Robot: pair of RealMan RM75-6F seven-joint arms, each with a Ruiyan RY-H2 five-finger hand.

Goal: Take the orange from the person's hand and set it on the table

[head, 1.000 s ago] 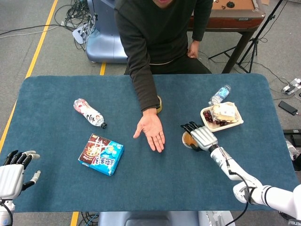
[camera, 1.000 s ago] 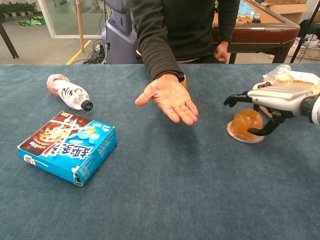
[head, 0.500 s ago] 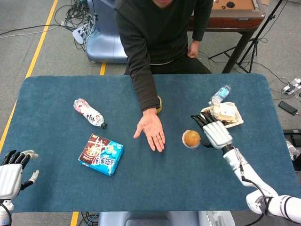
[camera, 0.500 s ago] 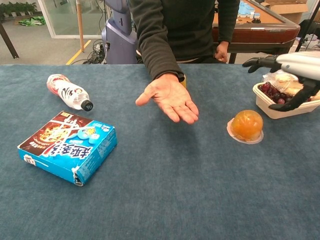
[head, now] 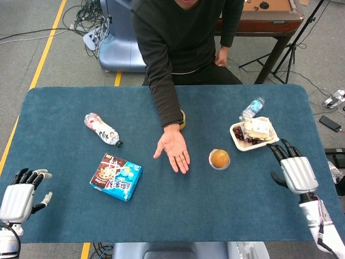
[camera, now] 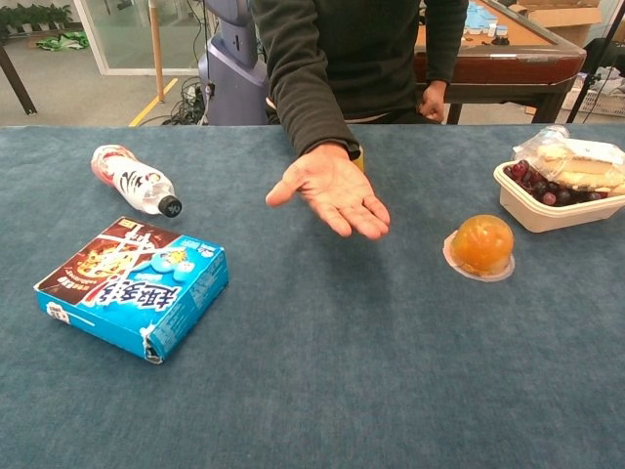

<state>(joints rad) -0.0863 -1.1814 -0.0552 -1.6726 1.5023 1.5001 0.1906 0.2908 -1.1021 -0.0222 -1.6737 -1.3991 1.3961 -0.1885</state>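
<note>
STEP: judged complete, round orange fruit (head: 219,158) found resting on blue felt-covered desk (head: 64,194), clear of person's empty upturned palm (head: 173,151) | HANDS: right hand (head: 295,171) and left hand (head: 17,197) found spread, holding nothing | NEXT: none judged necessary | HIDDEN: both hands absent from chest view; clear wrapper under fruit hard to make out.

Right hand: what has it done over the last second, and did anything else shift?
The right hand let go of the orange and moved up and away to the right, open, out of the chest view. The orange stays on the table; the person's hand and left hand barely moved.
</note>
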